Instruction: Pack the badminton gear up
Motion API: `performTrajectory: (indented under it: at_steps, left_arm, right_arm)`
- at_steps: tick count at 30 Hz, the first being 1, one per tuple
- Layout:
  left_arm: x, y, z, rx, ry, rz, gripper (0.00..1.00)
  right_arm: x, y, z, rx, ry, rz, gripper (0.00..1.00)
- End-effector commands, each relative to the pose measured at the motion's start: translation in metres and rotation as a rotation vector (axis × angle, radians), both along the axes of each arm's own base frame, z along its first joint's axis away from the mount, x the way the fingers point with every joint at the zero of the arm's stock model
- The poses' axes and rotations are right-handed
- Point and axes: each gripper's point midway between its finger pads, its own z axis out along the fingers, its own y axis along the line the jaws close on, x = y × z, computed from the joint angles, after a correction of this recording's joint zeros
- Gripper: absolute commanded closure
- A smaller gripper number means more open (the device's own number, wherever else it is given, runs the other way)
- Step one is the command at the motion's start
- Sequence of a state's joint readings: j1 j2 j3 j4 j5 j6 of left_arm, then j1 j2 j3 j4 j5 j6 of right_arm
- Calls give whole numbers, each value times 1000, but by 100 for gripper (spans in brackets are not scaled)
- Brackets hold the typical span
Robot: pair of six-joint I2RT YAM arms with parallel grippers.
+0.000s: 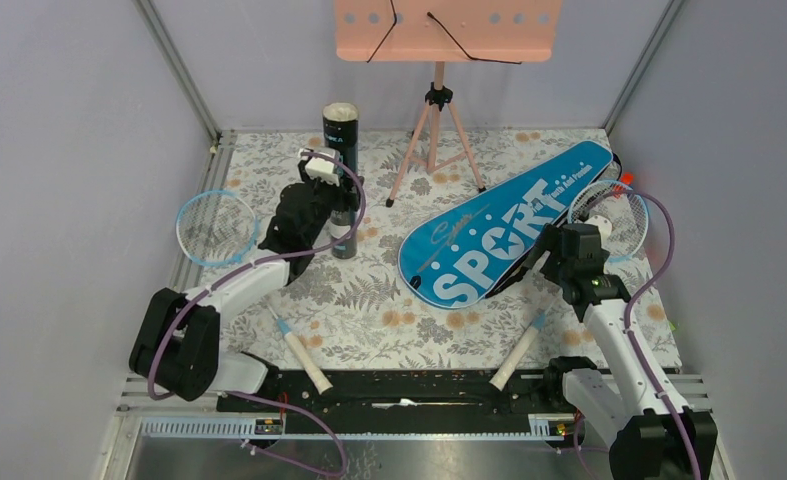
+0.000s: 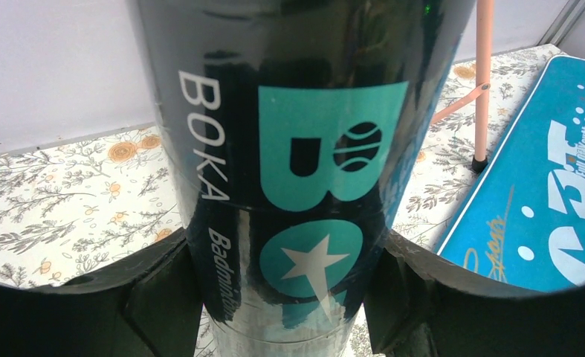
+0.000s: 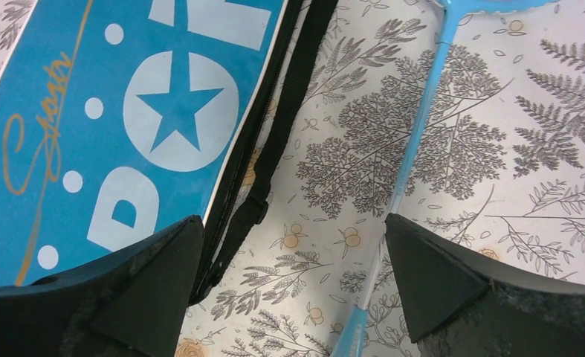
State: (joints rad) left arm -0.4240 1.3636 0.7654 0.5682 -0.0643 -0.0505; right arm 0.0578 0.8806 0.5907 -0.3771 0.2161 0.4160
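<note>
The black tube (image 1: 340,135) lettered BOKA (image 2: 296,149) stands upright at the back left, with something pale showing in its open top. My left gripper (image 1: 339,226) (image 2: 285,249) is shut on its middle, one finger pressed to each side. The blue bag (image 1: 509,225) (image 2: 542,193) (image 3: 125,111) lettered SPORT lies flat at centre right. One light-blue racket (image 1: 216,226) lies to the left and the other (image 1: 609,212) to the right. My right gripper (image 1: 549,250) (image 3: 293,275) hangs open over the table, between the bag's black strap (image 3: 274,141) and that racket's thin shaft (image 3: 415,141).
A pink tripod stand (image 1: 437,110) carrying a pink board (image 1: 447,28) stands at the back centre; one of its legs (image 2: 484,82) is just right of the tube. Both rackets' white handles (image 1: 304,362) (image 1: 517,360) point toward the arm bases. Walls enclose the floral table (image 1: 389,310).
</note>
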Motion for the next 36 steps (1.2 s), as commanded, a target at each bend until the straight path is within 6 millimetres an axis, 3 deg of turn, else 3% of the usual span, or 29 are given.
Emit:
performTrajectory:
  at_steps: [1, 11, 15, 17, 21, 25, 28, 29, 32, 36]
  left_arm:
    - [-7, 8, 47, -24, -147, 14, 100]
    - [-14, 25, 64, 2, -203, 74, 100]
    - [-21, 35, 66, -4, -191, 108, 100]
    - [-28, 40, 66, -13, -179, 122, 100]
    - [-45, 47, 66, -50, -149, 125, 100]
    - [-64, 53, 60, -86, -113, 126, 100]
    - [-81, 55, 53, -117, -88, 106, 100]
    - [-87, 57, 52, -124, -82, 104, 100]
    - [-102, 66, 50, -138, -85, 115, 100]
    - [-116, 74, 43, -146, -77, 126, 100]
  right_arm:
    - [7, 9, 6, 26, -28, 59, 0]
    - [12, 4, 7, 13, 11, 25, 1]
    - [11, 25, 9, 86, 37, 123, 5]
    - [9, 55, 12, 159, 40, 253, 6]
    - [0, 111, 18, -36, 74, 521, 6]
    - [-9, 199, 24, 96, 28, 756, 13]
    - [-22, 269, 26, 99, -2, 951, 16]
    - [-25, 285, 18, 69, 37, 983, 18]
    - [-31, 320, 5, -26, 114, 1072, 30]
    - [-28, 344, -13, -126, 173, 1091, 41]
